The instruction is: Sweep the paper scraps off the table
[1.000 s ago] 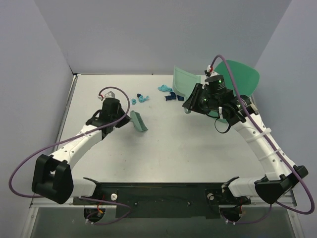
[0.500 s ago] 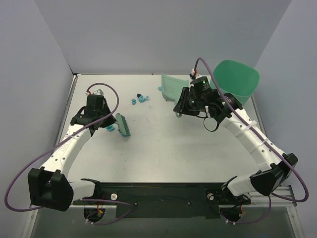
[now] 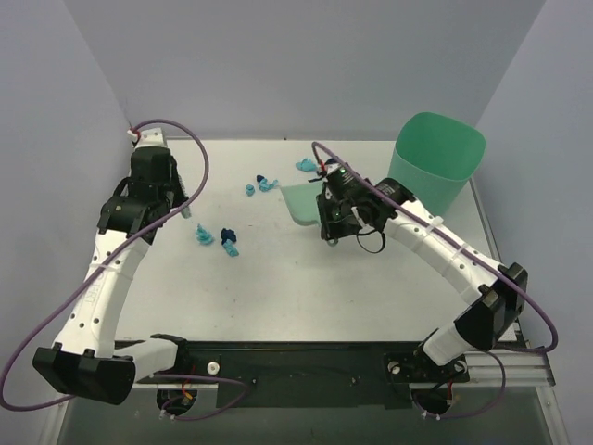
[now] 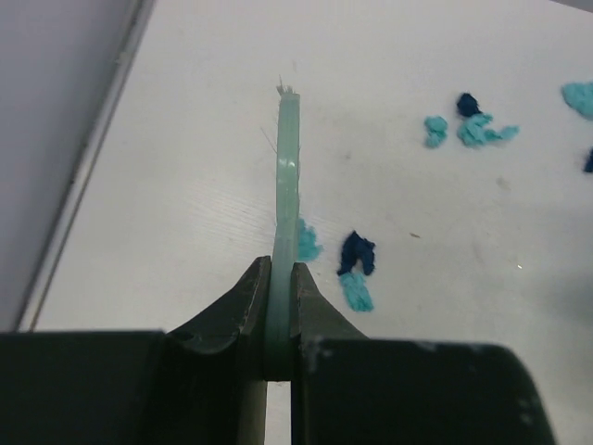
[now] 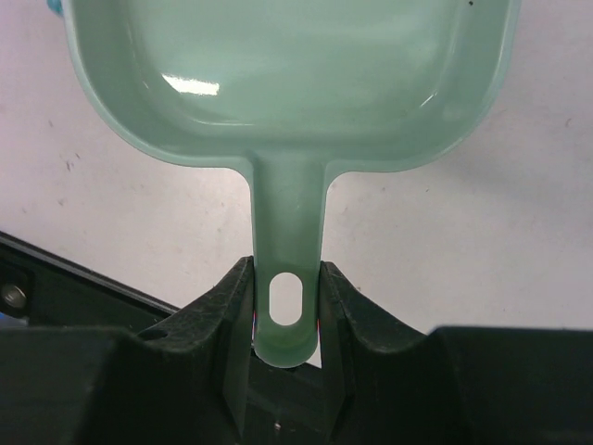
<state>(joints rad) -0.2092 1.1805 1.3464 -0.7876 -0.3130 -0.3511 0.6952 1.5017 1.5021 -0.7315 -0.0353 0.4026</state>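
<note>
Toward the left middle of the white table (image 3: 278,297), the nearest paper scraps (image 3: 227,243) lie in a small cluster of light teal and dark navy bits. Just beyond them and to the left, the left tool (image 4: 283,278) is pressed together on a pale green brush (image 4: 287,176). The wrist view shows the brush edge-on, reaching out over the table, with that cluster just to its right. One teal bit sits right against its edge, though I cannot tell whether they touch. Across the table at about the same depth, the right tool (image 5: 287,273) pinches the slotted handle of a mint-green dustpan (image 5: 287,65), whose pan lies to the left of the tool. Farther back, more teal and navy bits lie between the two arms, and others lie close to the dustpan's far edge. At the far right corner, a green bin (image 3: 435,167) stands upright.
</note>
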